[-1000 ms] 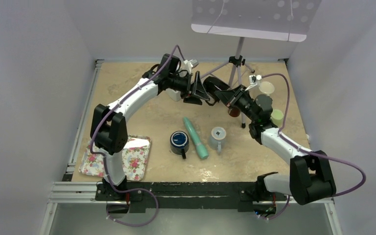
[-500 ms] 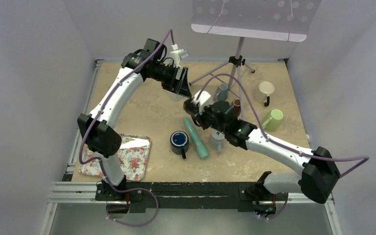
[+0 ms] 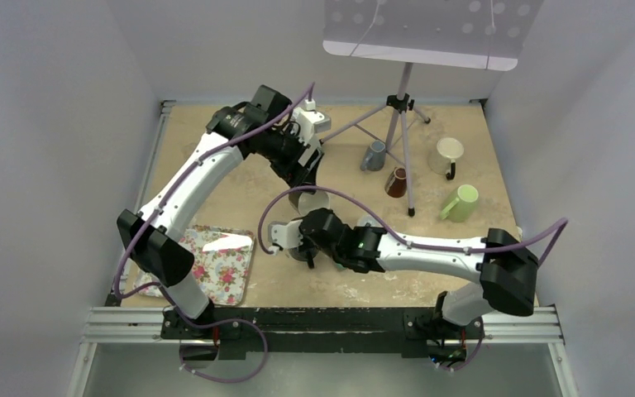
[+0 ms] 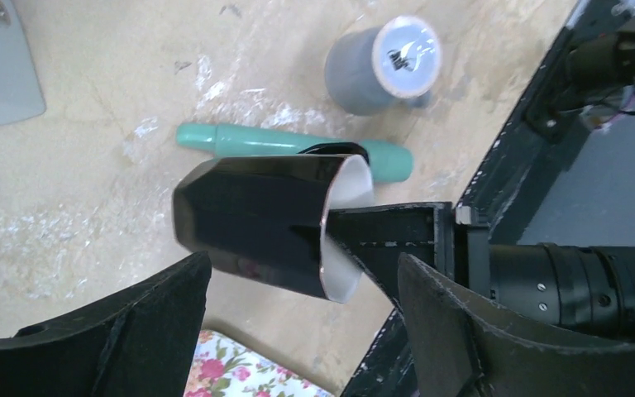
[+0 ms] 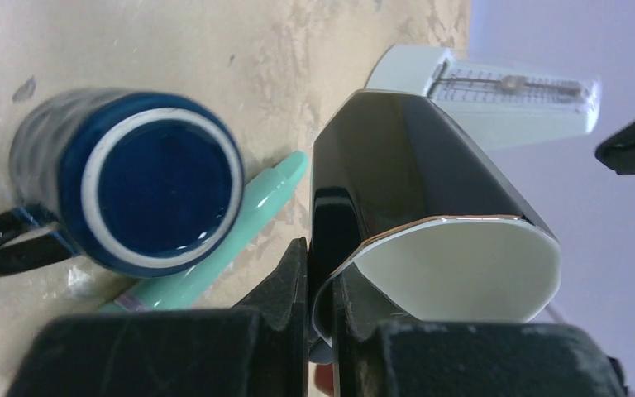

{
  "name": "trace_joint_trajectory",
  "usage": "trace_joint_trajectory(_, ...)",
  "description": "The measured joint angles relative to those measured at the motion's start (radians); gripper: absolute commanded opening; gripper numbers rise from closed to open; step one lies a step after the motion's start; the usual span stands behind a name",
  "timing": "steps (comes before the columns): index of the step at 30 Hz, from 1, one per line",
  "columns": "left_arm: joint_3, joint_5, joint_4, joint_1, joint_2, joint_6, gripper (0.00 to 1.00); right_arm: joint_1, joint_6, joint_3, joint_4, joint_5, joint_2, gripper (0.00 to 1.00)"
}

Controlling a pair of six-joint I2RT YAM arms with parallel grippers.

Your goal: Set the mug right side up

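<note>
the black mug [image 4: 256, 219] is up in the air, over about the middle of the table [image 3: 240, 198], and no part of it touches the table. it lies on its side. the right tool [image 5: 318, 265] pinches its rim tight. one finger is inside the white mouth and the other is outside on the black wall. so the mouth faces the right tool, and the flat bottom points away from it.

seen from the left wrist, the mug's long way runs from 9 o'clock, where the bottom is, to 3 o'clock, where the mouth is. the left tool [image 4: 303, 263] hangs right over the mug with its two fingers spread wide, one past each end. it holds nothing and does not touch the mug. from above, the left tool is at 12 o'clock from the mug and the right tool is at 6 o'clock.

i think the turn is about half done, as the mouth has to go from sideways to up. the right arm has the mug, so it is the nearer one. the pinch on the rim is thin, so the mug might slip.

down on the table a blue mug [image 5: 153, 178] and a grey mug [image 4: 380, 66] stand bottom up. a green stick [image 4: 289, 142] lies just beside the blue mug.
</note>
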Motion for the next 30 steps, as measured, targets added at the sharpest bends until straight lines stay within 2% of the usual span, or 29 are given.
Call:
trace_joint_trajectory(4,-0.056,-0.085,0.018,-0.016,0.0,0.051,0.76,0.032,-0.09,0.002,-0.038,0.045,0.043,0.0)
trace_joint_trajectory(10,-0.158,-0.187,0.065,-0.049,0.0,0.127,0.77,0.039,-0.176,0.005,-0.024,0.096,0.047,0.0)
trace_joint_trajectory(12,-0.182,-0.211,0.082,-0.064,0.0,0.149,0.74,0.039,-0.185,0.009,-0.021,0.111,0.051,0.0)
trace_joint_trajectory(14,-0.209,-0.246,0.108,-0.076,0.0,0.163,0.62,0.039,-0.192,0.016,-0.021,0.117,0.056,0.0)
trace_joint_trajectory(15,-0.214,-0.256,0.117,-0.077,0.0,0.163,0.51,0.039,-0.199,0.016,-0.021,0.117,0.059,0.0)
trace_joint_trajectory(19,-0.231,-0.311,0.18,-0.091,0.0,0.159,0.0,0.036,-0.213,0.027,-0.005,0.12,0.084,0.0)
trace_joint_trajectory(23,-0.262,-0.397,0.24,-0.109,0.002,0.206,0.0,0.036,-0.225,0.053,0.037,0.079,0.087,0.0)
trace_joint_trajectory(26,-0.275,-0.404,0.26,-0.104,0.002,0.212,0.0,0.037,-0.202,0.052,0.063,0.078,0.089,0.45)
trace_joint_trajectory(28,-0.277,-0.396,0.272,-0.083,0.002,0.2,0.0,0.042,-0.188,0.051,0.109,0.138,0.095,0.55)
trace_joint_trajectory(30,-0.279,-0.389,0.254,-0.048,0.002,0.185,0.0,0.051,-0.177,0.051,0.151,0.184,0.097,0.6)
